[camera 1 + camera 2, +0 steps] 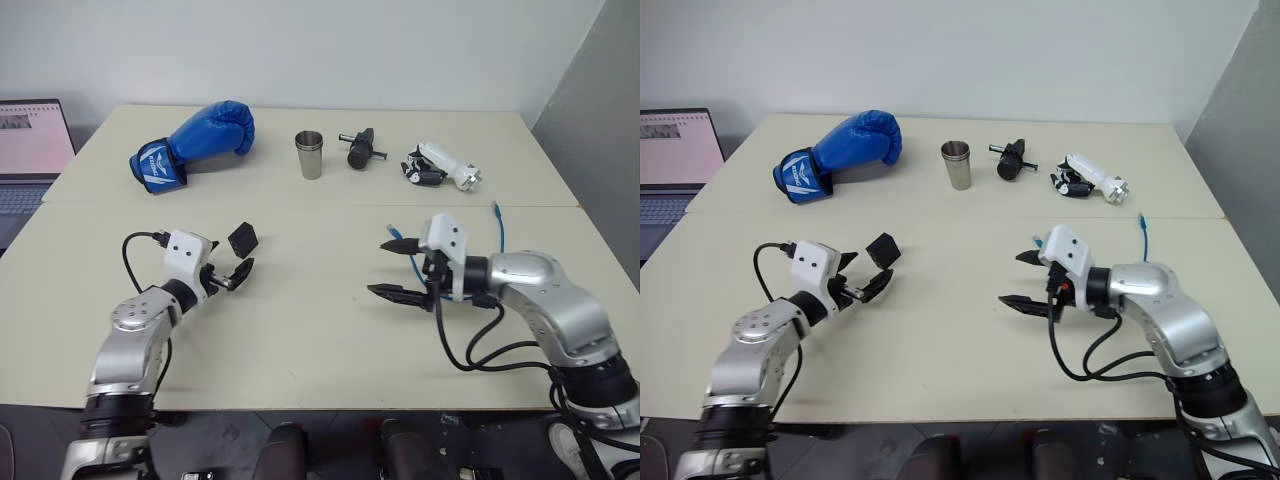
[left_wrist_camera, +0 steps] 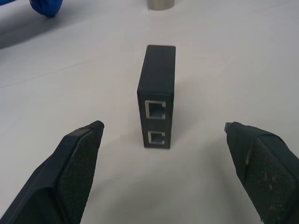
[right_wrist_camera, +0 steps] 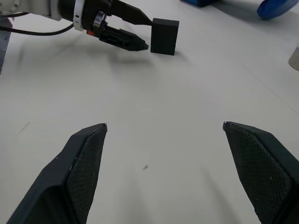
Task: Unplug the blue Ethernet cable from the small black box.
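The small black box (image 2: pixel 157 95) stands on edge on the table left of centre, and the two ports facing me are empty. My left gripper (image 1: pixel 228 258) is open, its fingertips (image 2: pixel 88 135) just short of the box on either side, holding nothing. The blue Ethernet cable (image 1: pixel 499 222) lies loose on the table at the right, beyond my right arm, with a clear plug at its far end. My right gripper (image 1: pixel 378 267) hovers open over bare table near the middle, pointing toward the left gripper (image 3: pixel 133 32) and the box (image 3: pixel 164 36).
Along the far side lie a blue boxing glove (image 1: pixel 195 140), a steel cup (image 1: pixel 310 153), a black cylindrical tool (image 1: pixel 358 150) and a white-and-black device (image 1: pixel 440 165). A laptop (image 1: pixel 30 150) sits off the table's left edge. Black arm cables (image 1: pixel 480 345) trail under my right forearm.
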